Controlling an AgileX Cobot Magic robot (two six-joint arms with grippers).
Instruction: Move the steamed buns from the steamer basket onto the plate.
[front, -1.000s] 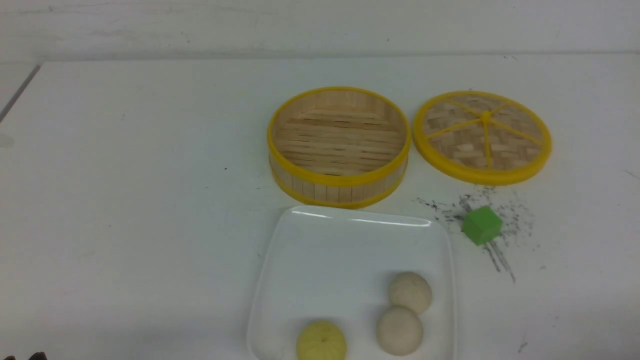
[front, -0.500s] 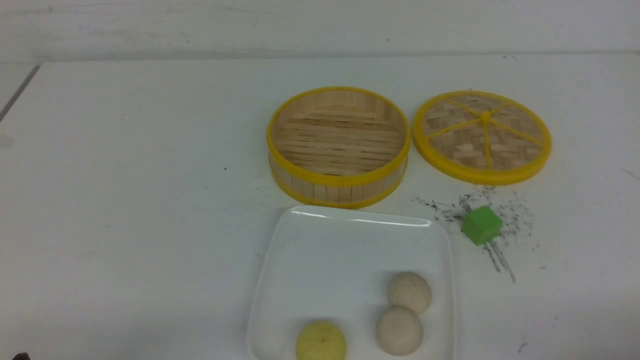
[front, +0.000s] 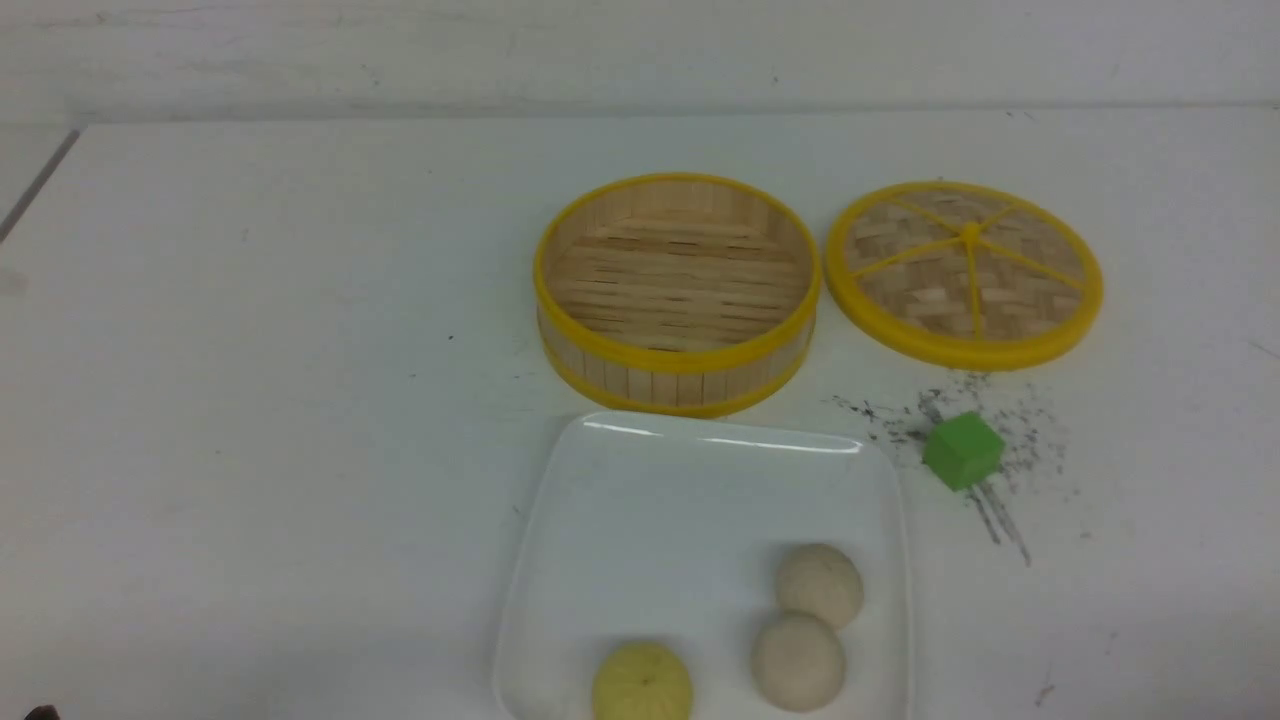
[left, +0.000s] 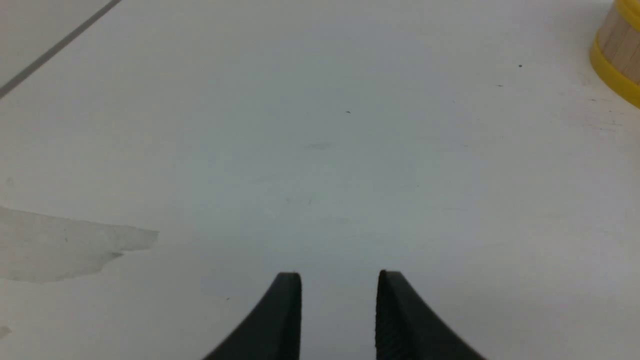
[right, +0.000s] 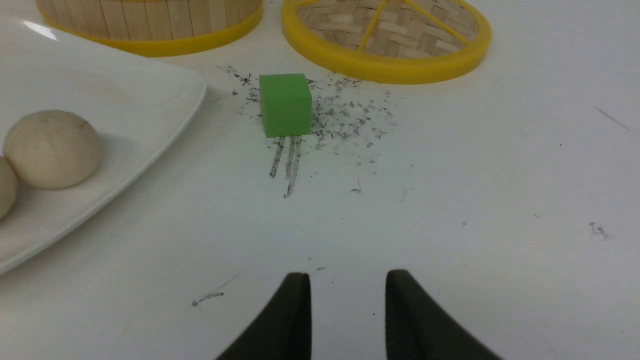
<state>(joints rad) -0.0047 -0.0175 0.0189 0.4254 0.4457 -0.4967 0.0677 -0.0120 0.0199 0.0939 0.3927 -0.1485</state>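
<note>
The white table (front: 250, 400) carried the square white plate (front: 650, 500), which held all three steamed buns (front: 820, 584): two cream, one yellow-green. Behind it the steamer basket (front: 677, 360) stood empty, its woven lid (front: 965, 272) alongside. A green cube (front: 963, 451) sat on dark smudges. The left gripper (left: 339, 295) and the right gripper (right: 348, 295) were released, grasping nothing.

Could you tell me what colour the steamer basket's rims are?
Bright yellow, on the steamer basket; clearest in the front view.
</note>
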